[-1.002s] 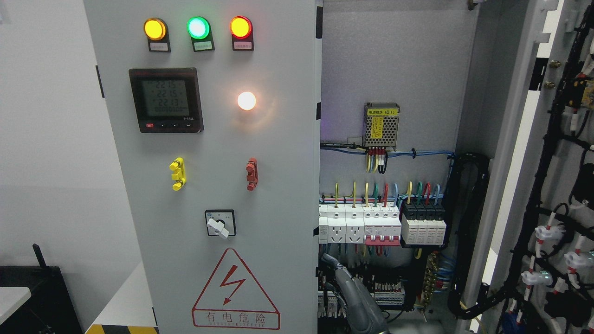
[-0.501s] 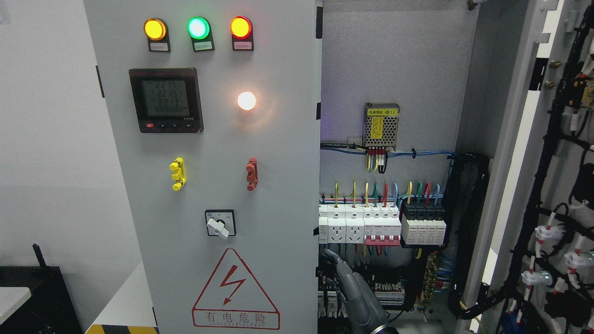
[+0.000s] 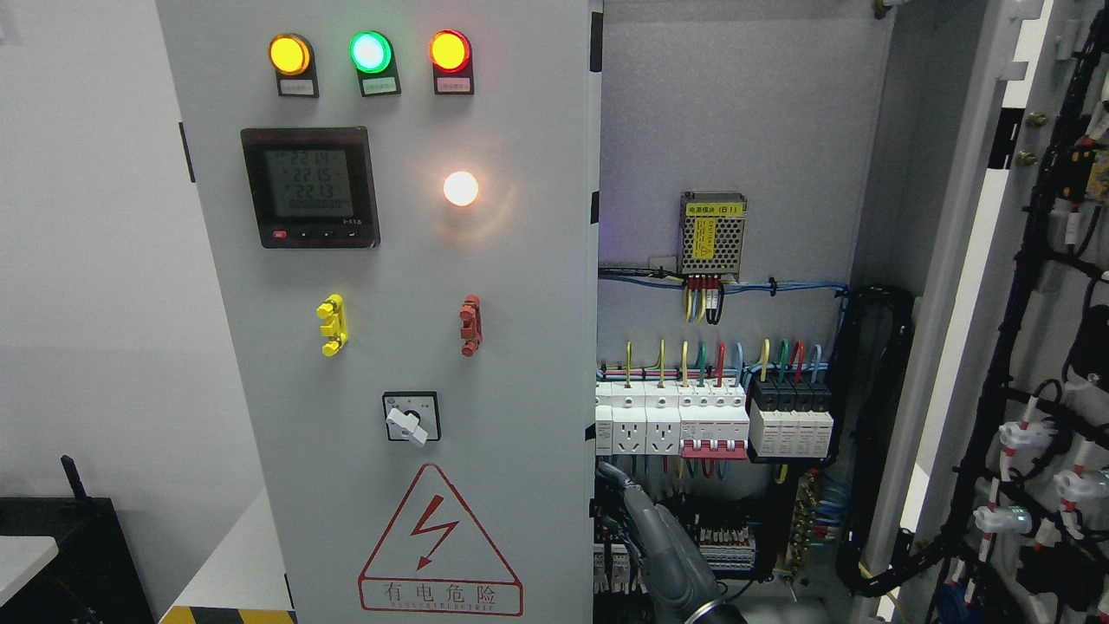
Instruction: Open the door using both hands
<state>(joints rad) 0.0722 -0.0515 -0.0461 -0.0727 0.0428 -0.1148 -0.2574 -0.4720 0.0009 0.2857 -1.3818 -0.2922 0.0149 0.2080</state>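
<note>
Standing half done: the right door [image 3: 1053, 364] hangs wide open, the left door [image 3: 520, 286] is closed. The right hand [image 3: 648, 530] reaches beside its inner edge; whether it grips anything cannot be told.

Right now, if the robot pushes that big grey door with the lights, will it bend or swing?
It would probably swing as one stiff piece: the grey door looks like flat sheet metal. Likely heavyish too, since a meter, lamps and a switch are mounted on it.
</note>
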